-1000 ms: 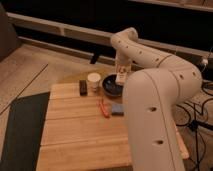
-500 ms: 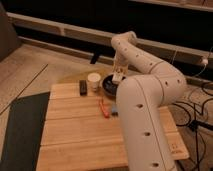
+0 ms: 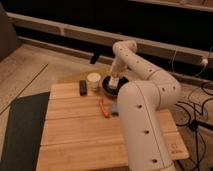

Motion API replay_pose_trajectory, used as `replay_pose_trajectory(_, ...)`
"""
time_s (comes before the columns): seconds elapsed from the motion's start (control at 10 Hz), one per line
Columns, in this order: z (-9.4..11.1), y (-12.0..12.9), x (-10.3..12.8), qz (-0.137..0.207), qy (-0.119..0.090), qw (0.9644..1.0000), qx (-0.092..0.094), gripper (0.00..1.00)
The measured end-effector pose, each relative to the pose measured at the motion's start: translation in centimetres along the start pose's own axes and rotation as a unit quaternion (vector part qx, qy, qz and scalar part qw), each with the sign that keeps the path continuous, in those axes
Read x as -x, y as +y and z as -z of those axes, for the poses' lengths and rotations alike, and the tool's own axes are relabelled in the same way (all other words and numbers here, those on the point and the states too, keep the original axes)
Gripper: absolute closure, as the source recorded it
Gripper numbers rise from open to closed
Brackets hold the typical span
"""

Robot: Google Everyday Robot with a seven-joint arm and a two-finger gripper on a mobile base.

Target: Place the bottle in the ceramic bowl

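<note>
The dark round ceramic bowl [image 3: 108, 88] stands at the far edge of the wooden table, just right of a cream cup. My gripper [image 3: 115, 81] hangs straight down over the bowl, its tip at about rim height. It holds a small cream-white bottle [image 3: 114, 79], which sits upright between the fingers just above the bowl's inside. My white arm reaches in from the lower right and covers the bowl's right side.
A round cream cup [image 3: 93, 81] stands left of the bowl, with a flat dark object [image 3: 83, 87] left of that. A thin red item [image 3: 104, 108] and a small blue item [image 3: 115, 109] lie nearer on the wooden table [image 3: 75, 135]. Cables lie on the floor at right.
My gripper with the bottle has come down a little toward the bowl. My arm fills less of the right side.
</note>
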Motion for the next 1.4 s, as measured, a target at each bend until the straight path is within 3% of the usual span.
replay_pose_trajectory(0.2,-0.3,-0.1,0.0,0.001,0.006,1.0,0.008,0.91)
replay_pose_trajectory(0.8,-0.9,0.0,-1.0,0.01,0.032,0.9992,0.023,0.25)
replay_pose_trajectory(0.9,-1.1,0.0,-1.1,0.011,0.036,0.999,0.023,0.2)
replay_pose_trajectory(1.4,-1.2,0.1,-1.2,0.021,0.041,0.9986,0.028,0.2)
